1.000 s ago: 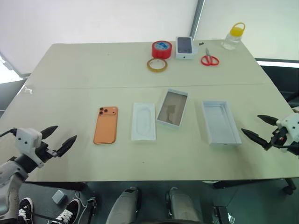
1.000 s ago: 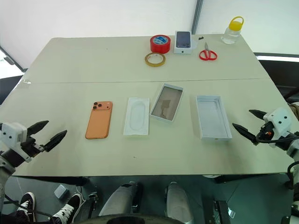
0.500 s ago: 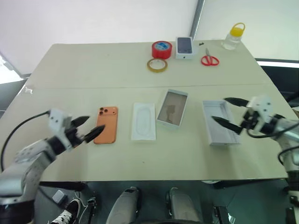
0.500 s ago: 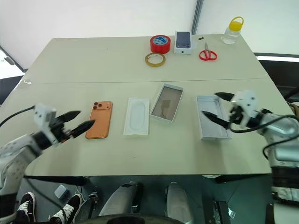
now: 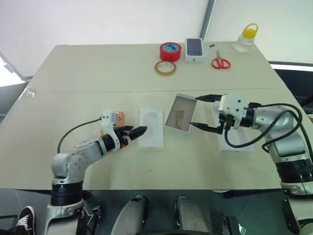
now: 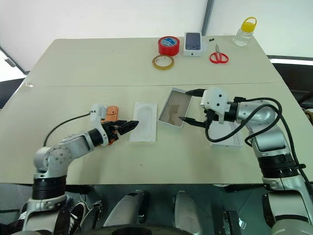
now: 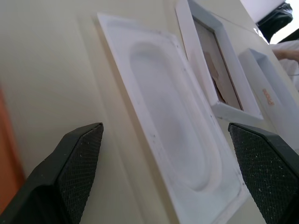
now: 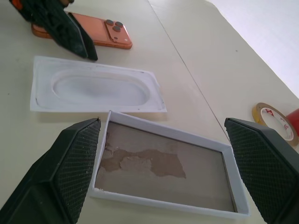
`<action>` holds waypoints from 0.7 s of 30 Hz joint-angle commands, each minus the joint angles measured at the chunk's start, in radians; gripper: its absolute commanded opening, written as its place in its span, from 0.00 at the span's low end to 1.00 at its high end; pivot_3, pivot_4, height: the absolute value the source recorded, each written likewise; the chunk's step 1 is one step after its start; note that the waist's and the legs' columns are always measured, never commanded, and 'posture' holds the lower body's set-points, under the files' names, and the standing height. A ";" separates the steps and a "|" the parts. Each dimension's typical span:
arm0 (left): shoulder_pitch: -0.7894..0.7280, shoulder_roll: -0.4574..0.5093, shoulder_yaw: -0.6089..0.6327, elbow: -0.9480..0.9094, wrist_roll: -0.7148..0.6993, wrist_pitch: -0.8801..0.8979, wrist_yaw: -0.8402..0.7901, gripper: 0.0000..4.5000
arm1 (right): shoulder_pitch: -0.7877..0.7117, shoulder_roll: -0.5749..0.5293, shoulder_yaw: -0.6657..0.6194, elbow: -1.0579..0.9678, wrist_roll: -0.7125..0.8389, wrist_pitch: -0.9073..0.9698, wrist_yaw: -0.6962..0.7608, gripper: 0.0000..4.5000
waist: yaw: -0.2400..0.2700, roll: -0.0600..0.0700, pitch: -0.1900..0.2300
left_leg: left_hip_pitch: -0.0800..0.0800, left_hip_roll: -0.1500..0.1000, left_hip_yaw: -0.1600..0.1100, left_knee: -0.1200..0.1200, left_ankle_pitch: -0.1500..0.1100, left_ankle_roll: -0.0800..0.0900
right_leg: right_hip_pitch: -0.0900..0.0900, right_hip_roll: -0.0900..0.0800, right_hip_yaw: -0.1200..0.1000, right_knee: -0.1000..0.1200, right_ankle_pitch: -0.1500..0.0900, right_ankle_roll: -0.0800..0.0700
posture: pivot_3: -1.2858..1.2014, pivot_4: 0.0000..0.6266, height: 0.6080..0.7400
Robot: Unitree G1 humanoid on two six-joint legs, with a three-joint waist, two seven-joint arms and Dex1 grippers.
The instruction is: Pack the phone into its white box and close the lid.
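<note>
The orange phone lies left of centre on the table, and my left arm covers most of it in the eye views, leaving an orange corner showing. My left gripper is open, low over the phone's right edge, pointing at the flat white insert. The white box, with its brownish floor, sits right of the insert. My right gripper hovers open and empty over the box's right side. The lid lies rim-up further right, partly behind my right hand.
At the table's far edge sit a red tape roll, a yellow tape ring, a small printed phone box, red scissors and a yellow-capped bottle. The near strip of table is bare.
Both arms swung in from the table's outer edges. The left gripper now covers the phone; the right gripper crossed over the lid to the white box. Both stayed open.
</note>
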 commanded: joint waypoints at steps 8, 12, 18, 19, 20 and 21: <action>-0.045 -0.099 0.056 0.038 -0.083 0.126 0.096 1.00 | -0.012 0.009 -0.014 -0.019 -0.003 -0.026 -0.008 0.99 | 0.000 0.000 0.000 | 0.000 0.000 0.000 0.000 0.002 -0.003 | 0.000 0.000 0.000 0.000 0.000 0.000 | 0.52 0.24 1.00; -0.066 -0.111 0.071 0.067 -0.088 0.131 0.103 0.95 | -0.017 0.018 -0.011 -0.026 -0.009 -0.028 -0.014 1.00 | 0.000 0.000 0.000 | 0.000 0.000 0.000 0.000 0.002 -0.004 | 0.000 0.000 0.000 0.000 0.000 0.000 | 0.52 0.24 1.00; -0.060 -0.112 0.081 0.071 -0.096 0.139 0.113 0.36 | -0.012 0.021 -0.012 -0.023 -0.018 -0.036 -0.016 1.00 | -0.001 -0.001 0.000 | 0.000 0.000 0.000 0.000 0.002 -0.004 | 0.000 0.000 0.000 0.000 0.000 0.000 | 0.52 0.24 1.00; -0.059 -0.114 0.083 0.074 -0.093 0.139 0.116 0.24 | -0.011 0.021 -0.013 -0.024 -0.019 -0.037 -0.017 1.00 | -0.001 -0.001 0.000 | 0.000 0.000 0.000 0.000 0.002 -0.004 | 0.000 0.000 0.000 0.000 0.000 0.000 | 0.52 0.24 1.00; -0.059 -0.115 0.084 0.075 -0.093 0.140 0.116 0.13 | -0.011 0.021 -0.013 -0.025 -0.018 -0.036 -0.018 1.00 | -0.001 -0.001 0.000 | 0.000 0.000 0.000 0.000 0.002 -0.004 | 0.000 0.000 0.000 0.000 0.000 0.000 | 0.52 0.24 1.00; -0.058 -0.121 0.090 0.077 -0.097 0.141 0.120 0.00 | -0.013 0.022 -0.013 -0.025 -0.018 -0.035 -0.019 1.00 | -0.001 0.000 0.000 | 0.000 0.000 0.000 0.000 0.002 -0.004 | 0.000 0.000 0.000 0.000 0.000 0.000 | 0.52 0.24 1.00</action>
